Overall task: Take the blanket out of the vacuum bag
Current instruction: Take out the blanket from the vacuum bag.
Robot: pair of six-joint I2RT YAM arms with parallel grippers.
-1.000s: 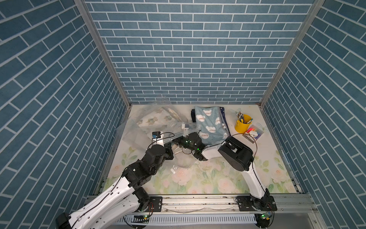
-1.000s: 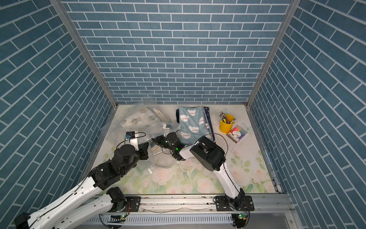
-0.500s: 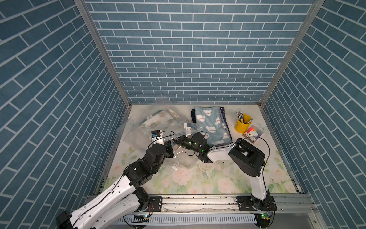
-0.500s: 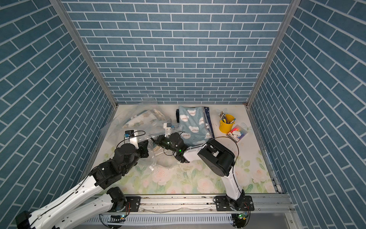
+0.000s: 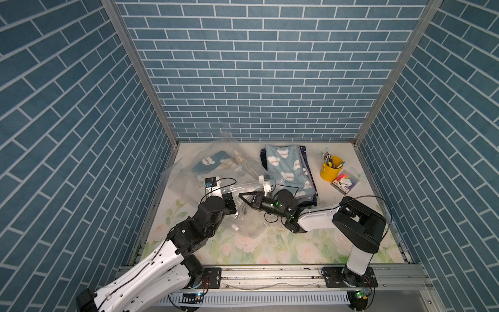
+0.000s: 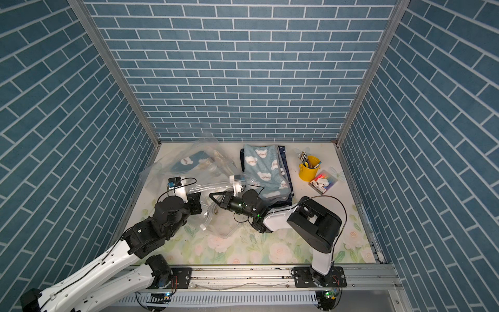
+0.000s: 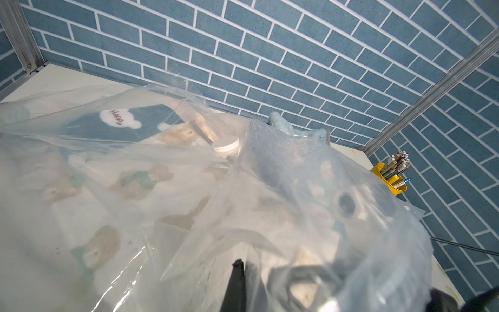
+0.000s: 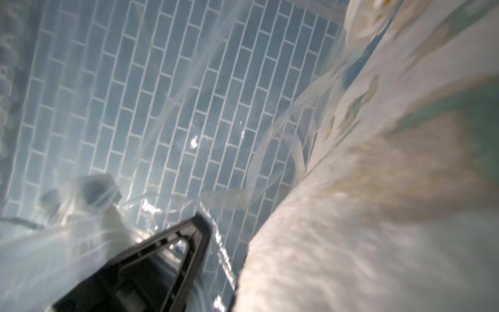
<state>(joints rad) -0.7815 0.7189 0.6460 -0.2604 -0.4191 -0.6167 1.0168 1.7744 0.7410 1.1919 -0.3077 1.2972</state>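
Note:
The vacuum bag (image 5: 186,175) (image 6: 159,175) is a big clear crinkled sheet at the back left, with its white valve cap (image 7: 225,144) on top. Inside lies the blanket (image 5: 209,162) (image 6: 187,162) (image 7: 121,123), blue with a white "Happy" bear over cream layers. My left gripper (image 5: 235,207) (image 6: 203,208) (image 7: 241,263) is shut on a film of the bag at its near edge. My right gripper (image 5: 241,196) (image 6: 211,195) (image 8: 201,217) points left, tip close to the left one, shut at the bag's zip strip, with plastic draped over it.
A stack of folded bear-print blankets (image 5: 289,173) (image 6: 267,170) lies at the back centre, right behind the right wrist. A yellow cup of pens (image 5: 330,170) and a small clear box (image 5: 345,182) stand at the back right. Brick walls close in three sides.
The right arm's elbow has swung to the right and its wrist has shifted slightly right and forward, dragging the plastic with it. The left arm has barely moved.

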